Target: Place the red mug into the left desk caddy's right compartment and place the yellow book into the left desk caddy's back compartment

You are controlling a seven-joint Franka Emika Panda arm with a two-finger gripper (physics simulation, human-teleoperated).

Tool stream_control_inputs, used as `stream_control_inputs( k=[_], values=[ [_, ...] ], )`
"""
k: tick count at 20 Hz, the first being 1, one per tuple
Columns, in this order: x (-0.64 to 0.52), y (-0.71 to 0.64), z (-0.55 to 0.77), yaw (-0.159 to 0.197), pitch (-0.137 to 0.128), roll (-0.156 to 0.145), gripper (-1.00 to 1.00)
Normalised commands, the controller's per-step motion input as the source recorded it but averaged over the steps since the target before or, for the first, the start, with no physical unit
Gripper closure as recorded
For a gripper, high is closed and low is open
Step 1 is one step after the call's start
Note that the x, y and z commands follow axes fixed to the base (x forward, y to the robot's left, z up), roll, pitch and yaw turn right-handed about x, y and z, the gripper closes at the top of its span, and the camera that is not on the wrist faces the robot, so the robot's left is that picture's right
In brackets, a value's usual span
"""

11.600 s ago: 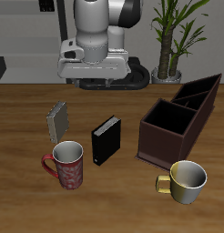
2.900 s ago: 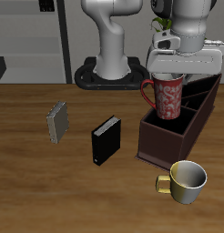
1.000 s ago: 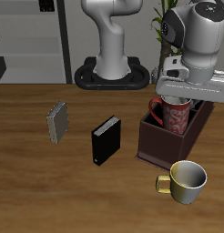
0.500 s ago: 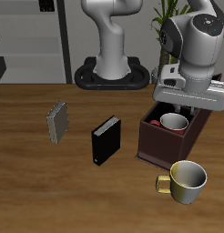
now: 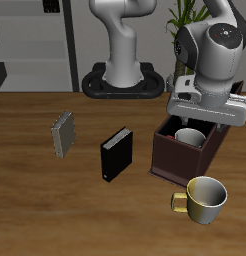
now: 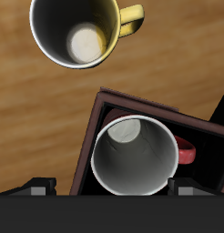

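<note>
While two mugs and two books show, the red mug (image 6: pixel 134 157) sits upright in the left desk caddy (image 5: pixel 178 158), pale inside, red handle. Gripper (image 5: pixel 204 116) above it, jaw opening unclear.

Light is even and soft, fairly bright, with no glare. The black book (image 5: pixel 115 153) throws only a faint shadow on the table (image 5: pixel 35 210). The left desk caddy (image 5: pixel 191 140) is dark inside. Both renders are sharp, though coarse and slightly pixelated.

Gripper (image 5: pixel 202 123) open, pointing straight down
</note>
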Motion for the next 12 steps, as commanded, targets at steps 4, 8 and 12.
stream_control_inputs(
  k=[4,8,12],
  values=[
    [-0.17,0.0,0.17,0.016,-0.038,0.058,-1.0],
    [-0.32,-0.16,0.26,0.087,-0.093,0.069,-1.0],
    [-0.21,-0.27,0.13,0.05,-0.037,0.027,-1.0]
  ],
)
